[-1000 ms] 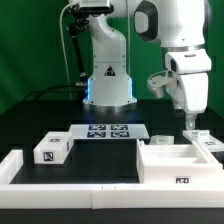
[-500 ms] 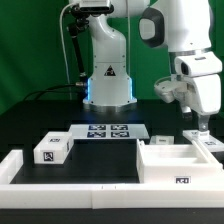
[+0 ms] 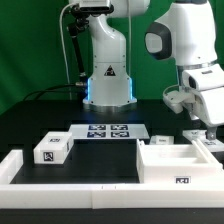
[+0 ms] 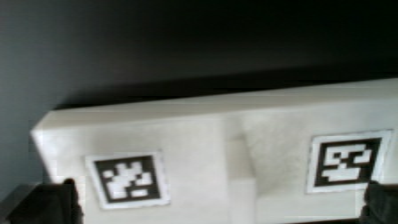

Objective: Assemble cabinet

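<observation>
The cabinet shell [image 3: 178, 163], a large white open box with a small tag on its front, stands at the front of the exterior view's right. A small white tagged block [image 3: 52, 150] lies at the left. Another white tagged piece [image 3: 207, 143] sits just behind the shell at the far right. My gripper [image 3: 208, 133] hangs right above this piece. In the wrist view the piece [image 4: 231, 130] fills the lower half of the frame with two tags showing. My gripper [image 4: 217, 202] is open, with dark fingers [image 4: 50, 203] wide apart at either side. I cannot tell if they touch it.
The marker board [image 3: 108, 131] lies flat in the middle, in front of the robot base [image 3: 108, 85]. Long white border rails [image 3: 70, 178] run along the front and the left of the black table. A green backdrop stands behind.
The arm has swung toward the exterior view's right, carrying the gripper from beside the shell's back corner to above the tagged piece at the far right. The parts have not moved.
</observation>
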`<state>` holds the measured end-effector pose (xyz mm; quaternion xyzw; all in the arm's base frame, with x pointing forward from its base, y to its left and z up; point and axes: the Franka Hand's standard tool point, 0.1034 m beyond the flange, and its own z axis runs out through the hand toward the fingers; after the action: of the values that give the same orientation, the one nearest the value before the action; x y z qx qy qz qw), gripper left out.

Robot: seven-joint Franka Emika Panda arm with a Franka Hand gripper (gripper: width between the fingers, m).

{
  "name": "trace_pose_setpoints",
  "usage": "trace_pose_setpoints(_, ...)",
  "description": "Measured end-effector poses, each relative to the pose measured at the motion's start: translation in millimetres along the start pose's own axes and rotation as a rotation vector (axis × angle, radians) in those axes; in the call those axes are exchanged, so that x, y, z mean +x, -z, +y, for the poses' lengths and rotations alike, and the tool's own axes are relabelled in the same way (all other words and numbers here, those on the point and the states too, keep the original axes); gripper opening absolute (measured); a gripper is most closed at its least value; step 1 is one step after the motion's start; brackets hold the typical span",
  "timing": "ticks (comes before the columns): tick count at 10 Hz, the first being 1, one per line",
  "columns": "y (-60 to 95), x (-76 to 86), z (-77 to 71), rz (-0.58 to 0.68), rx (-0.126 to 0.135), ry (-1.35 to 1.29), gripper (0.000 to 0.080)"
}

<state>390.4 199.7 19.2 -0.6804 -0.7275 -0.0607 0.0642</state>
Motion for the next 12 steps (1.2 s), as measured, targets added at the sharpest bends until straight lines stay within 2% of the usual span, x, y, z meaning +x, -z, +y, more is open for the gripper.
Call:
trace_pose_setpoints(2, 0.0, -0.7, 0.0, -0.001, 0.0, -0.003, 0.0797)
trace_pose_setpoints(3, 0.0, -0.7, 0.0, -0.001, 0.0, -0.005, 0.0702)
trace_pose_setpoints(4, -0.4, -0.8, -0.2, 0.0, 0.001, -0.005, 0.0517)
trace_pose_setpoints(5, -1.4, -0.7, -1.0, 0.0, 0.004, -0.006, 0.0517)
trace_pose_setpoints(6, -4.1, -0.4, -3.2, 0.001, 0.011, -0.009, 0.0326)
trace_pose_setpoints(7, -5.7, -1.0, -4.4, 0.001, 0.015, -0.011, 0.0326)
trace_pose_setpoints(8, -7.6, -2.1, -5.7, 0.001, 0.019, -0.013, 0.0147)
trace_pose_setpoints(9, -7.2, -2.0, -5.3, 0.001, 0.019, -0.013, 0.0147)
trace_pose_setpoints(10, -5.7, -2.9, -4.4, -0.002, 0.019, -0.014, 0.0067)
trace_pose_setpoints(12, -4.3, -4.5, -3.0, -0.002, 0.016, -0.018, 0.0067)
